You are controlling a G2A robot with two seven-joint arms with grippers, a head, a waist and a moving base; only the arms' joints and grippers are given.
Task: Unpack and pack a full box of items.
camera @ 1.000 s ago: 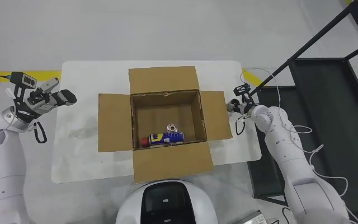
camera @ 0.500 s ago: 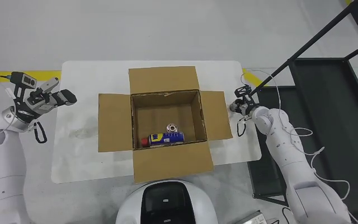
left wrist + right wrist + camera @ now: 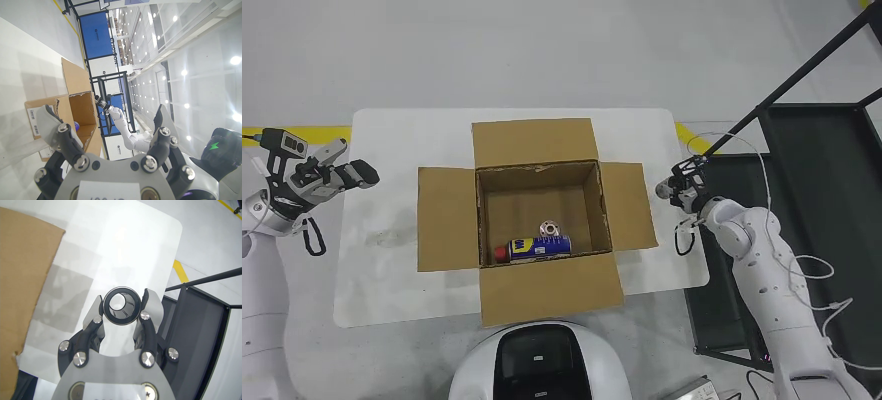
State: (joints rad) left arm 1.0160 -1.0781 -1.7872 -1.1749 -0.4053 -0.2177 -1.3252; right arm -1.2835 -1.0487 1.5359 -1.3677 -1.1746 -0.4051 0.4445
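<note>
Right gripper [image 3: 122, 300]: both fingers closed against opposite sides of a short metal cylindrical sleeve with a black end rim [image 3: 121, 321]. The sleeve is gripped across its outer wall, with its open bore facing the wrist camera. Dark ribbed tracks are visible inside the bore. In the top view this gripper sits just beyond the outer edge of the right flap of the open brown cardboard box [image 3: 538, 145], apart from the flap and over the white table [image 3: 402, 270].

Left gripper [image 3: 362, 172]: fingers spread wide, nothing between them and nothing touched. It is held well apart from the box's left flap, on the side of the box opposite the right gripper.

Box: all four flaps are folded outward and flat. Inside, a blue and yellow spray can with a red cap [image 3: 534, 246] lies on its side against the wall nearest the robot. A small round silvery item [image 3: 550, 231] sits just beside the can, toward the box centre; I cannot tell what it is.

A black metal cart frame [image 3: 812, 200] stands beyond the box's right side, off the table.
</note>
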